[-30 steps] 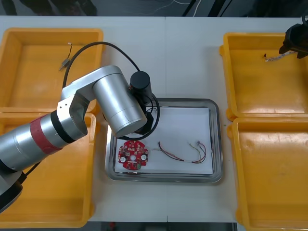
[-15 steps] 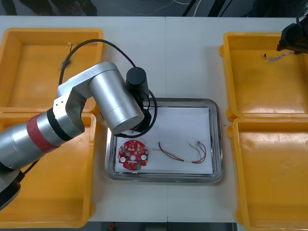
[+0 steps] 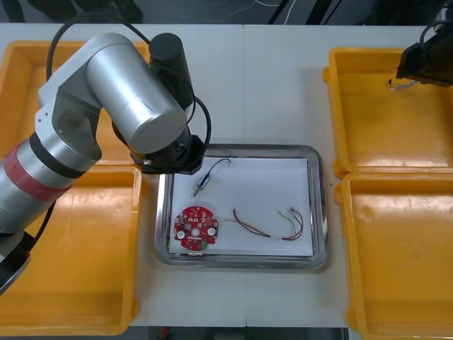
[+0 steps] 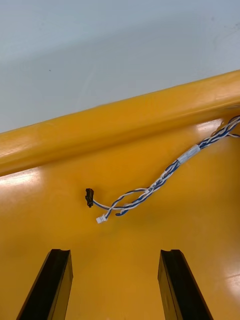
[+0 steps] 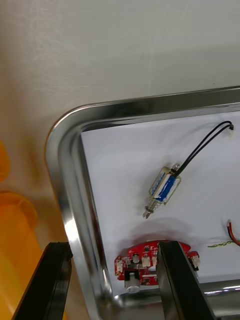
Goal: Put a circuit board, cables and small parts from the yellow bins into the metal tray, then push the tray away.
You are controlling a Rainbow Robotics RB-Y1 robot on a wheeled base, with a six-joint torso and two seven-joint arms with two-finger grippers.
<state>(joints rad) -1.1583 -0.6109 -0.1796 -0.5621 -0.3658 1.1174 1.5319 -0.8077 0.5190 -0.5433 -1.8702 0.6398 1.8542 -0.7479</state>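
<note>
Presently the left gripper (image 5: 112, 246) hangs over the far-left corner of the shiny, rectangular metal tray (image 3: 320, 212), which is white inside; its black fingers (image 5: 50, 285) stand wide apart with nothing between them. On the white floor just beyond those fingers lies a small metal part with a blue band (image 5: 164, 187), tilted, with a thin black cable (image 5: 205, 142) running from it toward the tray's far edge. Nearer the robot in the tray's left half lies the round red circuit board (image 3: 196, 228), flat. To its right lies one thin, loosely curled cable with red strands (image 3: 250, 225).

Across the table, the right gripper (image 4: 115, 252) hovers over the far yellow plastic bin on the right side (image 3: 386, 134), close to that bin's far wall; its fingers (image 4: 180, 285) are spread wide and grip nothing. Ahead of them on the bin floor lies the twisted blue and white cable (image 4: 160, 182), untouched, with a small black plug and a white one at its near end. The tray sits at the table's centre, between the left and right bins.
</note>
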